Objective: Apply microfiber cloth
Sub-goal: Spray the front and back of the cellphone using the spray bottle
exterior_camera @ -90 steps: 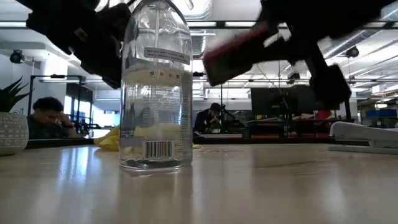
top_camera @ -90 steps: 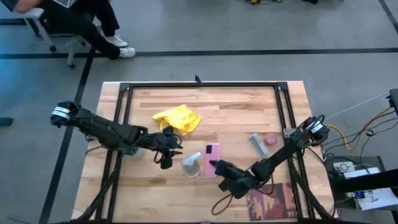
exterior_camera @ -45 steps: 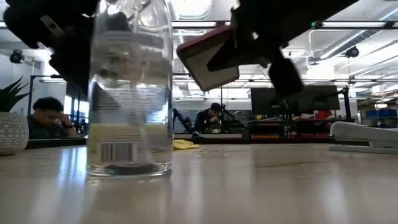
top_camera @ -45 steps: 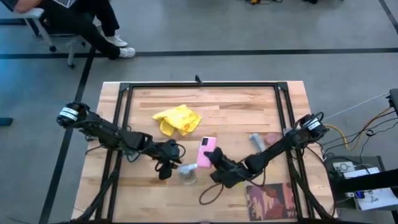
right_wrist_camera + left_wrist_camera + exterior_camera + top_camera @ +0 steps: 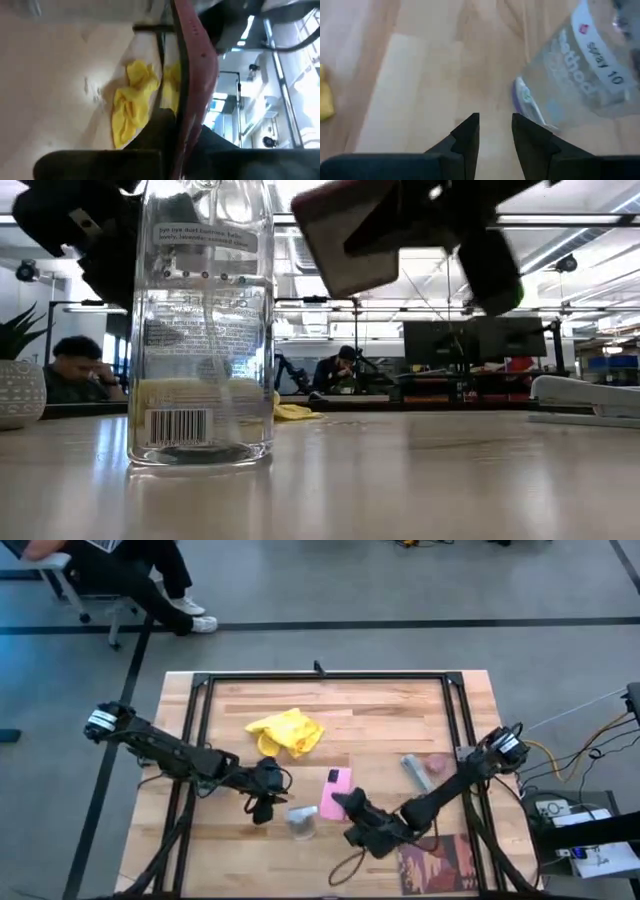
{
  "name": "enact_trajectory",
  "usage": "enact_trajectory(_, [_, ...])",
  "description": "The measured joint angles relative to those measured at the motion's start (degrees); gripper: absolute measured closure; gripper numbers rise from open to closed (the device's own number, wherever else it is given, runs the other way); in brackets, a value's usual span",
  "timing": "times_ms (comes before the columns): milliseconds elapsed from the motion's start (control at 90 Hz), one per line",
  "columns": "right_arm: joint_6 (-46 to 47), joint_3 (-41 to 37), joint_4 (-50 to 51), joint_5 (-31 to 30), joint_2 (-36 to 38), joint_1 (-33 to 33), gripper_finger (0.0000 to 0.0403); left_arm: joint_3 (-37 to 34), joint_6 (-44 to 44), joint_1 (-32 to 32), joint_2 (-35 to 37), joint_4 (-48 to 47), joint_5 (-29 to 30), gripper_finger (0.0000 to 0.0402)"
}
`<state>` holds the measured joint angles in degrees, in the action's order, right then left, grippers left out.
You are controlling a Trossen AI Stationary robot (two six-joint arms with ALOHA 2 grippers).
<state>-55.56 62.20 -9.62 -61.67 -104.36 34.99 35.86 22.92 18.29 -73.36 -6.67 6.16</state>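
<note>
Between our two claws on the counter [image 5: 200,870] we've got the clear bottle [image 5: 302,823] standing upright. Our left claw [image 5: 262,806] sits just beside it, fingers a little apart with nothing between them; the wrist view shows bare wood in the gap and the bottle off to one side, so it looks like the bottle has been let go and parked.

Right next door, our right claw [image 5: 350,806] is clamped on the phone [image 5: 334,793], which reads pink here, probably a case. The phone's held off the counter and tilted, which we'd guess is to present its face for wiping.

Further back, toward the rear edge and left of centre, the cloth [image 5: 285,731] lies crumpled, well apart from both claws and untouched. So the wipe hasn't started; our free left claw seems the one to go fetch it.

Hard to make out: the low view barely shows a yellow sliver of the cloth behind the bottle, and the right wrist view is mostly blocked by the phone's edge. We can't tell which phone side faces up.
</note>
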Motion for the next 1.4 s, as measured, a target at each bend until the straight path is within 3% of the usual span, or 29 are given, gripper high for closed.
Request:
enact_trajectory(144, [3.53, 2.32, -0.04, -5.22, 0.0, 2.77, 0.04, 0.0, -0.01, 0.02, 0.24, 0.66, 0.85, 0.0303])
enact_trajectory(333, [1.35, 5.58, -0.12, -11.57, 0.0, 4.1, 0.04, 0.0, 0.07, 0.0, 0.24, 1.52, 0.89, 0.0303])
enact_trajectory(1144, [-0.6, 10.32, 0.53, -9.84, 0.0, -3.58, 0.04, 0.11, -0.81, 1.05, 0.54, 4.14, 0.19, 0.0303])
enact_trajectory(1300, [-1.26, 9.55, 3.25, -5.84, 0.04, -4.49, 0.04, 0.11, -5.5, 1.03, 5.73, 3.28, 0.24, 0.0303])
enact_trajectory(1400, [-6.7, 7.42, 3.43, -5.66, 0.04, -5.33, 0.04, 0.13, -8.29, 1.03, 10.9, 0.8, 0.35, 0.0303])
